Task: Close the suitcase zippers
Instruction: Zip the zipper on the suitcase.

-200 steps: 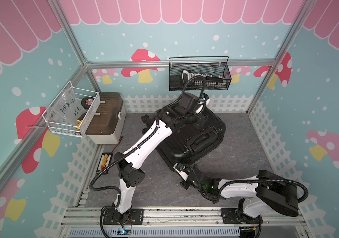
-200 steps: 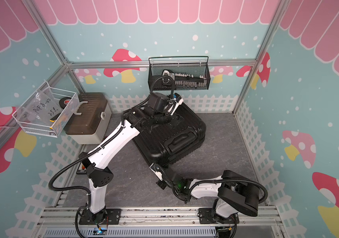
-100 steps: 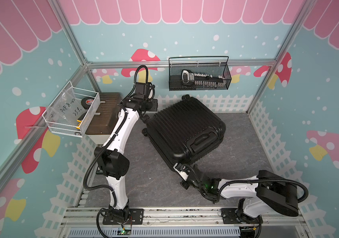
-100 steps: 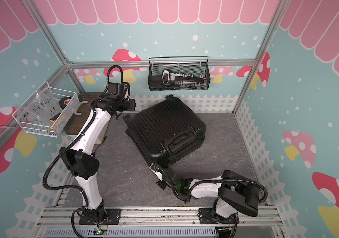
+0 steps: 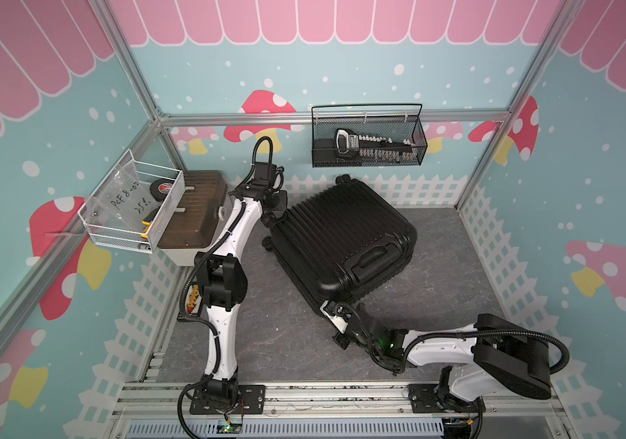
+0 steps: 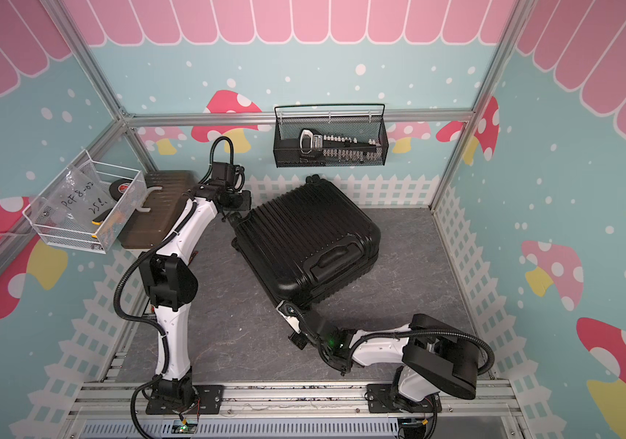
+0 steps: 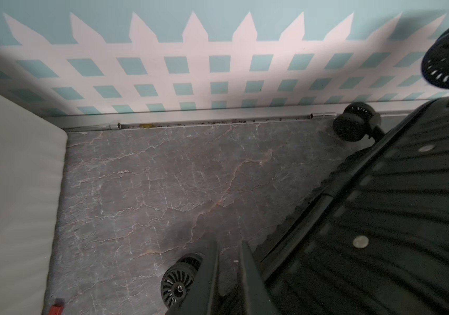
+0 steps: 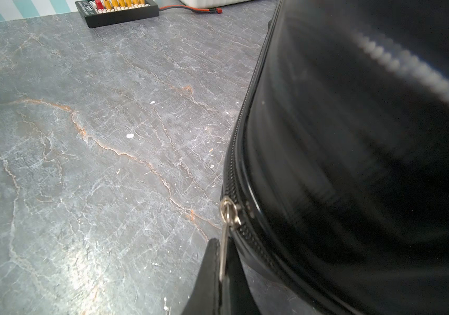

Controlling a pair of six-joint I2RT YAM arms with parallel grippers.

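The black ribbed suitcase [image 5: 341,235] [image 6: 303,235] lies flat mid-floor with both shell halves together. My right gripper [image 5: 326,306] [image 8: 223,245] sits at its front corner, shut on the thin metal zipper pull [image 8: 228,210], which hangs from the zipper track [image 8: 234,163] along the seam. My left gripper [image 5: 272,216] [image 7: 230,242] hovers at the case's back left corner, beside a wheel [image 7: 178,283]. Its fingers stand a narrow gap apart, and floor and the case's black edge show between them. The zippers elsewhere on the seam are too small to make out in the top views.
A beige box with a brown lid [image 5: 193,213] stands at the back left under a white wire basket [image 5: 132,213]. A black mesh basket [image 5: 368,140] hangs on the back wall. A black board with yellow plugs [image 8: 117,11] lies by the left wall.
My left arm swung off the suitcase's back to the left and came down at its back left corner, its jaws narrowing. The right arm held still on the pull.
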